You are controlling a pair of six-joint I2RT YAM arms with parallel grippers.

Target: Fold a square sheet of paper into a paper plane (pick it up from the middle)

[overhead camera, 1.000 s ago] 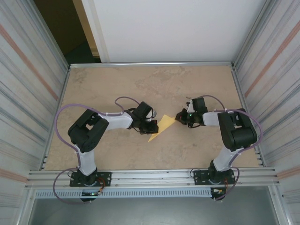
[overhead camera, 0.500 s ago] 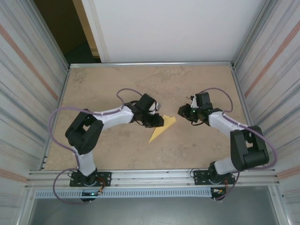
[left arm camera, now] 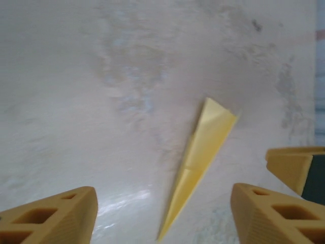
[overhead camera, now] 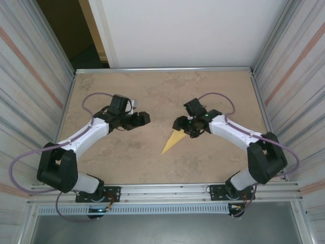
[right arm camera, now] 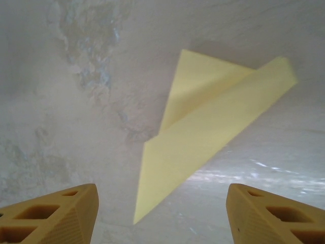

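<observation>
The left gripper [overhead camera: 142, 119] is hovering left of the table's [overhead camera: 127, 162] middle, its fingers [left arm camera: 51, 216] standing spread and holding nothing; the plane [overhead camera: 171, 142] is lying loose near the middle of the table, tip pointing toward the near edge; the right gripper [overhead camera: 177, 124] is hanging just beside its wide end, likewise spread and empty. With nothing pressing the crease, the plane is probably at risk of springing open, since its two layers are not seeming to lie flush in the right wrist view; a finger coming down beside the upper flap could be catching it and unfolding or crumpling it; a sideways nudge could be sending so light a thing sliding over the smooth top. The plane is looking thin, pale yellow, matt and unmarked, a narrow pointed wedge with sharp edges; the table is looking like mottled beige stone, glinting in places; the fingers are looking like ribbed amber blocks with hollow cells.
</observation>
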